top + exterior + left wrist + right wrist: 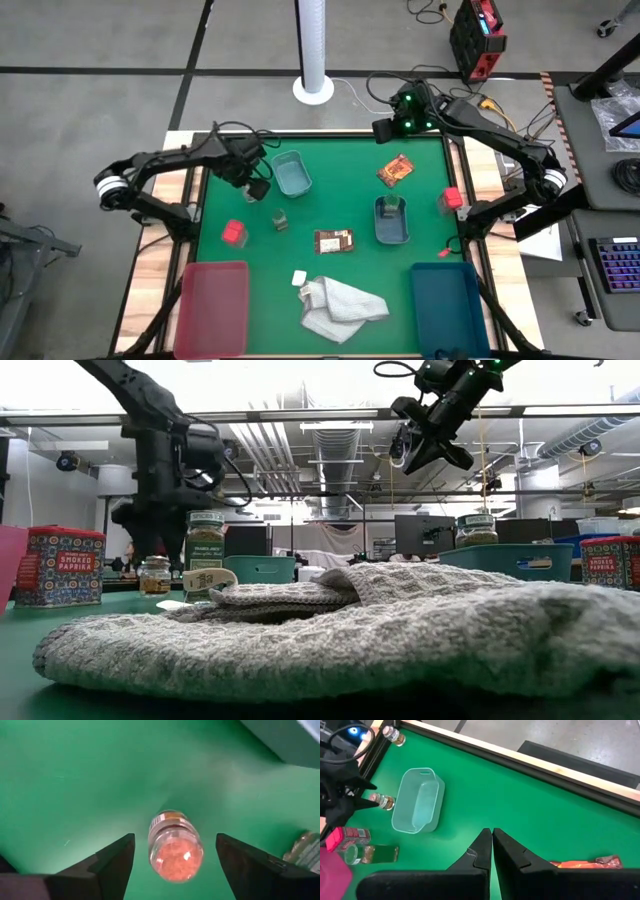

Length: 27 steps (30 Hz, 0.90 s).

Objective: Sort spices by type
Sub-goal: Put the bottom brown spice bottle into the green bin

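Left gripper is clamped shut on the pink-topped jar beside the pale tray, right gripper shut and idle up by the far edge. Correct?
Not quite. The left gripper is open: in the left wrist view its fingers stand apart on either side of the pink-topped jar, with green mat showing in both gaps. The jar does stand beside the pale tray, and the right gripper is shut near the far edge.

The floor (120,40) is grey with dark lines on it. A white pole (313,45) stands behind the green surface (340,215). A red box (477,35) sits on the floor. Pipes (340,450) run along the ceiling, and dark screens (420,535) stand far back.
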Each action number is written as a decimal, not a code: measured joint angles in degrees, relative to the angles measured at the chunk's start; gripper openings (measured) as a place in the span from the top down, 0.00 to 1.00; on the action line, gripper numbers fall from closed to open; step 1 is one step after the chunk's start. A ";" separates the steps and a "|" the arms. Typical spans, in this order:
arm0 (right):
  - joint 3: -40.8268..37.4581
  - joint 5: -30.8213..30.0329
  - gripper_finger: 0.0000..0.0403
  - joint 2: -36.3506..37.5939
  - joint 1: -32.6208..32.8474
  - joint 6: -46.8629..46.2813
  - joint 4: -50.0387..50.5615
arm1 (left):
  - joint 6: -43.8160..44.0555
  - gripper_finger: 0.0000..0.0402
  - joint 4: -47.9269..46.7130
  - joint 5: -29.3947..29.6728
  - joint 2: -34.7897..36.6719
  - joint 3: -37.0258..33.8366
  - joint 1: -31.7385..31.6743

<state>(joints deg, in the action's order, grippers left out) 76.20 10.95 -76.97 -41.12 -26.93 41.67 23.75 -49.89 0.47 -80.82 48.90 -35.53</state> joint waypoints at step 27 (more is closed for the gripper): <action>0.02 -1.12 0.98 -0.09 0.00 0.53 -0.05 | 1.70 0.62 2.69 -1.05 0.13 -4.85 0.10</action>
<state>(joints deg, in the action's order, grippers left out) 76.23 9.83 -77.06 -41.12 -26.39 41.62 25.45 -47.20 -0.58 -80.69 44.04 -35.42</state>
